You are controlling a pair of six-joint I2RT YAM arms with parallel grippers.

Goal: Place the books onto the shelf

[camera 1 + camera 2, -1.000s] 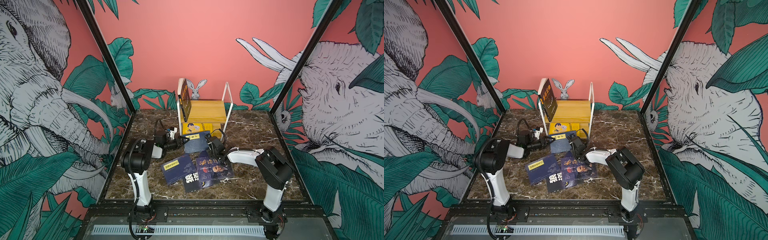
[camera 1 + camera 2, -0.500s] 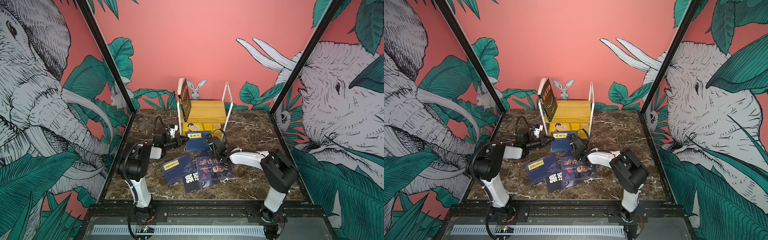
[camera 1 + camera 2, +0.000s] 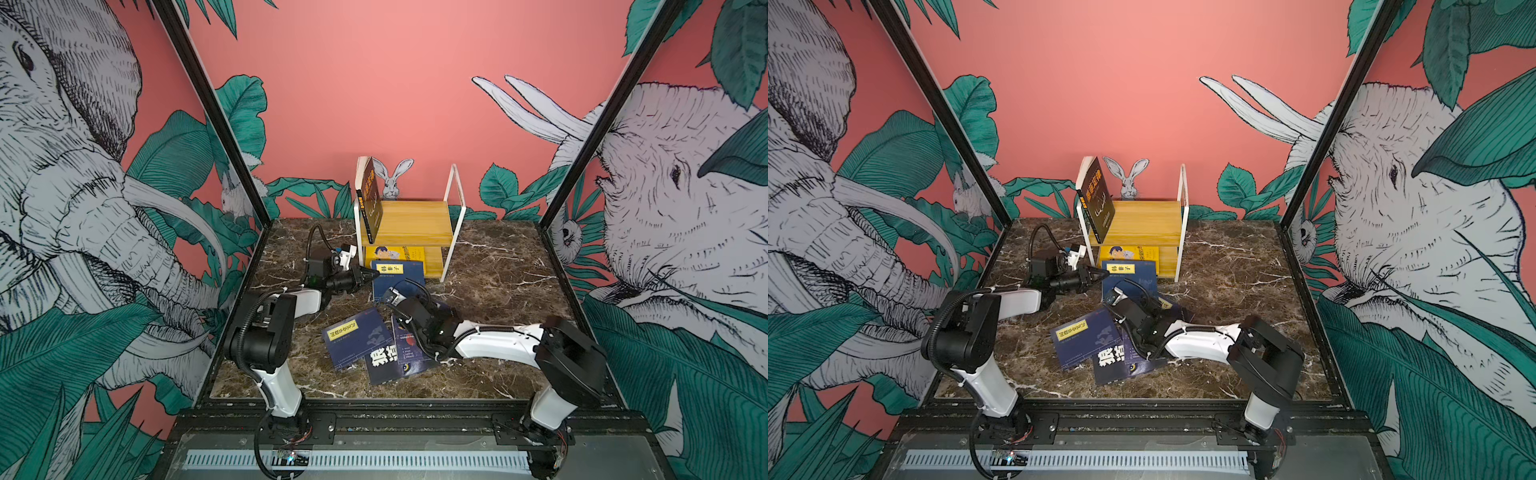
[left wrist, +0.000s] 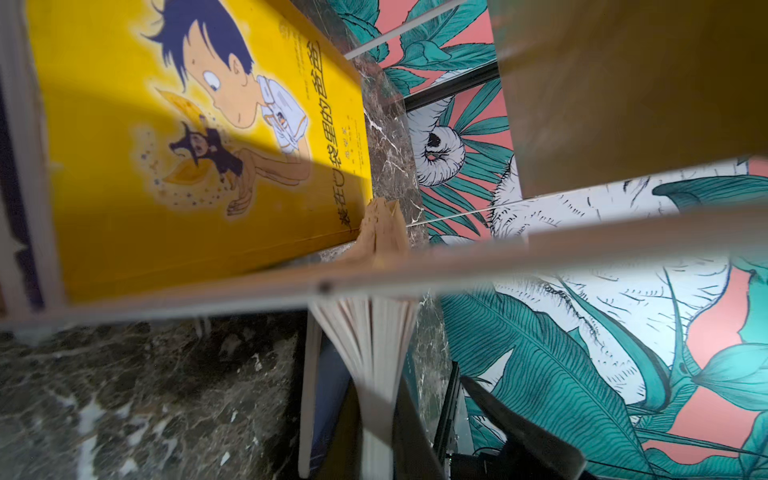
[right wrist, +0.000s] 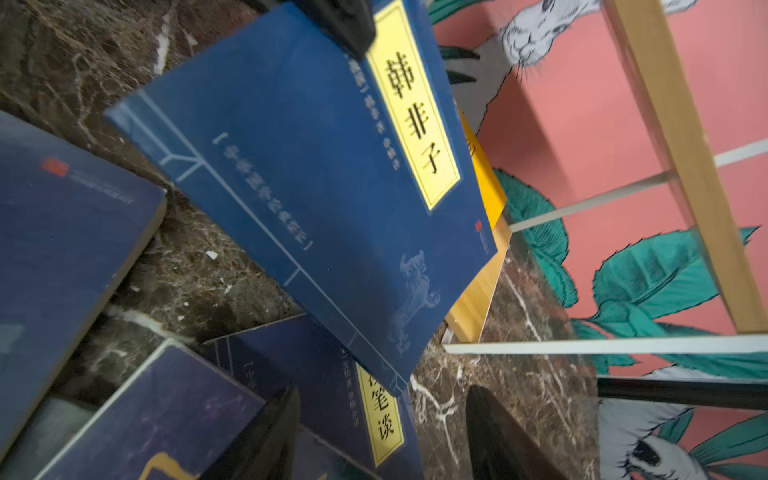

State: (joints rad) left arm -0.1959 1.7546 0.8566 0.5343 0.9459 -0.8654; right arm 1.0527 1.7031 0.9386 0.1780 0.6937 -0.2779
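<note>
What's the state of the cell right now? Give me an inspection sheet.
Surface: marble-pattern table, no spills seen.
Job's things: shelf holds a dark book leaning on the top tier and a yellow book on the lower one; navy book tilted at the lower tier's front; at least three other books overlap on the table.
Clutter: nothing seen.
Grippers: left gripper shut on the navy book's edge; right gripper jaws open over the pile.
Cables: black hoses loop over both wrists, no snag seen.
Surroundings: pink mural walls, black frame posts.
</note>
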